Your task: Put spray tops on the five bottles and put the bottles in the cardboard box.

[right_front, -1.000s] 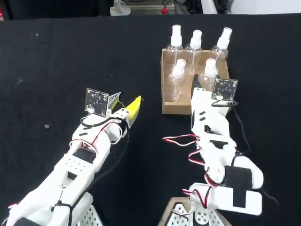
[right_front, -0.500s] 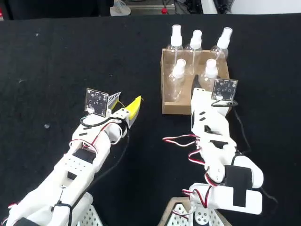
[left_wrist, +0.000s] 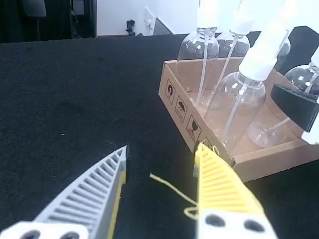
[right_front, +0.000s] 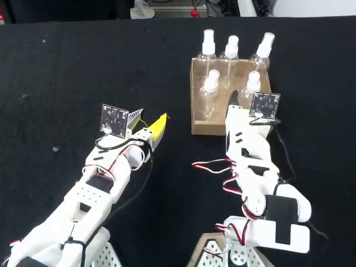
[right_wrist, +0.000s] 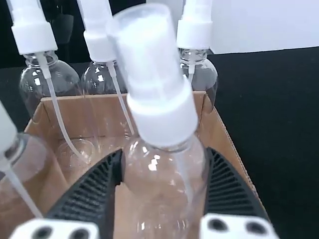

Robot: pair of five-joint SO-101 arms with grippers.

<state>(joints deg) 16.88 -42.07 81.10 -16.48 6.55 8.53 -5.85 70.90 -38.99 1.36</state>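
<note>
Bottles (right_front: 210, 94): all five topped, in the box (right_front: 207, 128). My right gripper (right_wrist: 162, 191) sits open around one bottle (right_wrist: 159, 149); my left gripper (left_wrist: 162, 149) rests open. Only drawing back remains, I judge.

Black cloth-covered table (right_front: 83, 67) runs edge to edge in the high view. One open-topped brown cardboard box (right_front: 208, 128) sits flat on it, right of centre in the far half, sides roughly square to the table edges. A few small pale specks (right_front: 54, 149) sit on the cloth on the left side, well apart from the box.
</note>
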